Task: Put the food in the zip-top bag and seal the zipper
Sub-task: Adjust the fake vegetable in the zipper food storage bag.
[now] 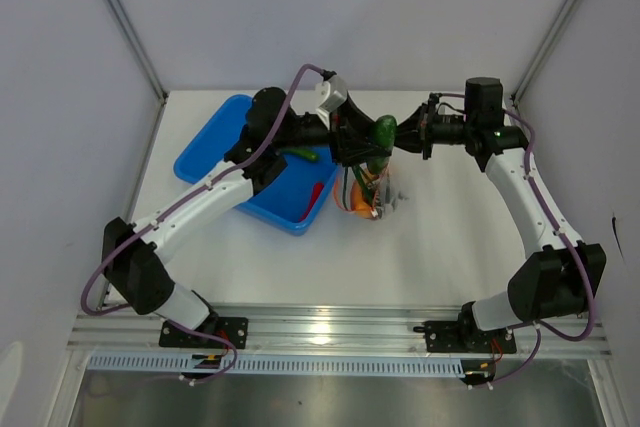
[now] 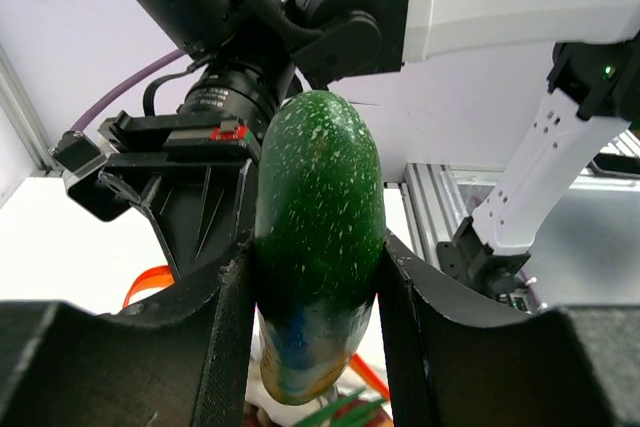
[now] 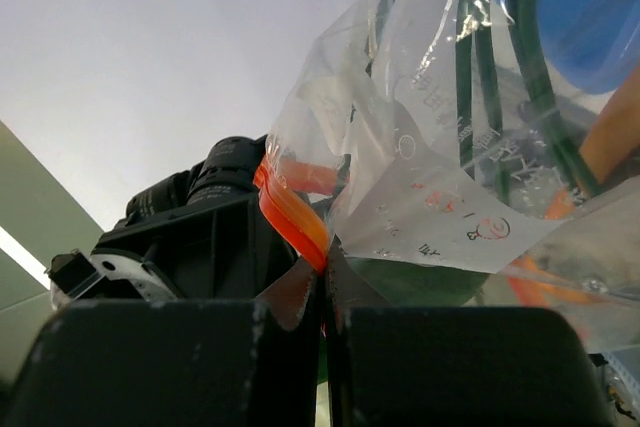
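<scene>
My left gripper point(image 1: 376, 137) is shut on a dark green speckled oval food piece point(image 2: 320, 177), held upright above the mouth of the zip-top bag point(image 1: 380, 192); in the left wrist view the gripper point(image 2: 315, 259) clamps the piece's lower half. My right gripper point(image 1: 404, 133) is shut on the bag's orange-red zipper point(image 3: 292, 212) and holds the bag point(image 3: 450, 177) up off the table; its closed jaws point(image 3: 325, 272) pinch the strip. Orange and green food shows through the clear plastic. A green pod point(image 1: 299, 154) and a red chili point(image 1: 314, 193) lie in the blue tray point(image 1: 215, 147).
The blue tray sits at the back left of the white table, right beside the hanging bag. Both arms meet over the table's back middle. White walls close in on three sides; a metal rail runs along the near edge.
</scene>
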